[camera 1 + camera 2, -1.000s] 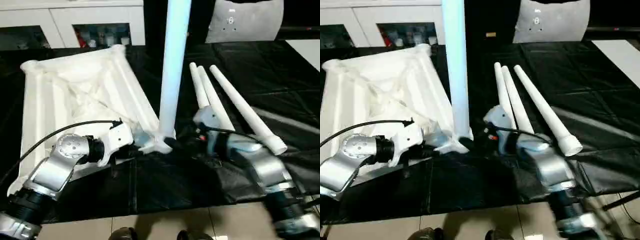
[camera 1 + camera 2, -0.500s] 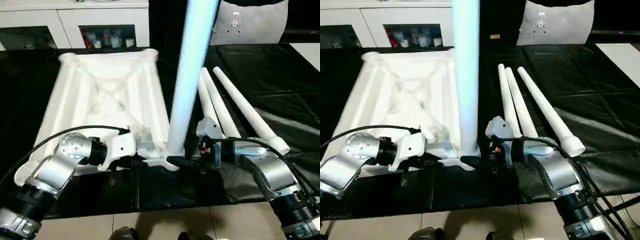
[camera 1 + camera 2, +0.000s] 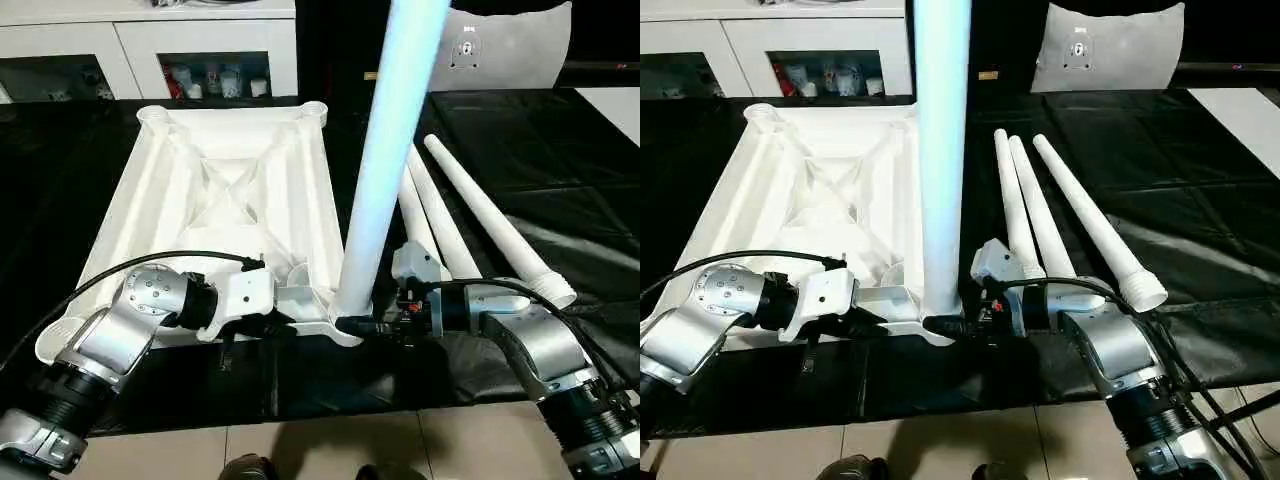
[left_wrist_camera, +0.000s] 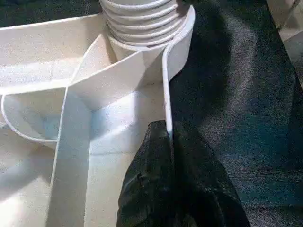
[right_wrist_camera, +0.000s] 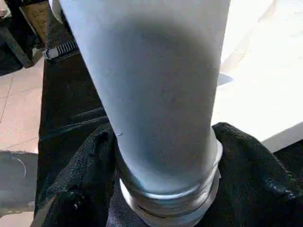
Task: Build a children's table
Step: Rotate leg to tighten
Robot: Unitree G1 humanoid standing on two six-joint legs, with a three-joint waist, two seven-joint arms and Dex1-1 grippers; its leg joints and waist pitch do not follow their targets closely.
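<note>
The white table top (image 3: 225, 215) lies upside down on black cloth, its X ribs facing up. One white leg (image 3: 385, 160) stands upright in the near right corner socket (image 4: 147, 28). My left gripper (image 4: 169, 142) is shut on the top's near edge wall beside that socket. My right gripper (image 3: 352, 324) is shut around the standing leg's base (image 5: 161, 142), just above its ringed collar. Three more legs (image 3: 470, 220) lie side by side on the cloth to the right.
The black cloth (image 3: 560, 170) covers the work surface up to its near edge, with tiled floor (image 3: 330, 450) below. White cabinets (image 3: 150, 50) stand behind. A grey chair back (image 3: 1110, 50) is at the far right.
The table top has swung round with the leg in it, and now lies squarer to me and further right. Both grippers keep their holds. The camera has also shifted.
</note>
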